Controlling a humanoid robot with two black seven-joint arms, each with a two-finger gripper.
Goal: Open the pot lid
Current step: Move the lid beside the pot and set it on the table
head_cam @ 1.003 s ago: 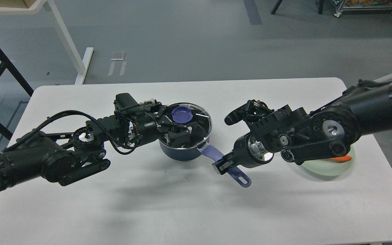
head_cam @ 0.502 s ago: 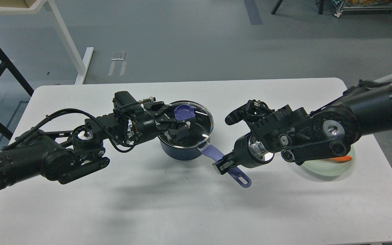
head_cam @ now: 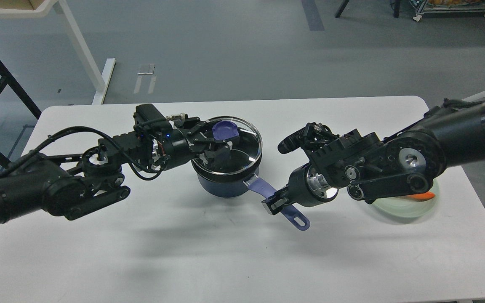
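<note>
1. Head view looks down on a white tabletop [head_cam: 209, 252] with both black arms reaching inward toward its middle.
2. A dark blue pot [head_cam: 225, 185] stands just left of centre, its purple handle [head_cam: 282, 202] running toward the lower right.
3. The glass lid [head_cam: 246, 145] with a metal rim sits tilted above the pot's mouth, its left side raised and off the rim.
4. The left gripper [head_cam: 219, 143] comes in from the left, and its fingers are pinching the lid's purple knob [head_cam: 225, 129].
5. The right gripper [head_cam: 277, 203] comes in from the right, low over the tabletop; its fingers are closed around the purple handle partway along its length.
6. A pale green plate [head_cam: 402, 208] lies on the right of the tabletop, mostly hidden under the right arm, with something orange [head_cam: 425, 196] showing at its edge.
</note>
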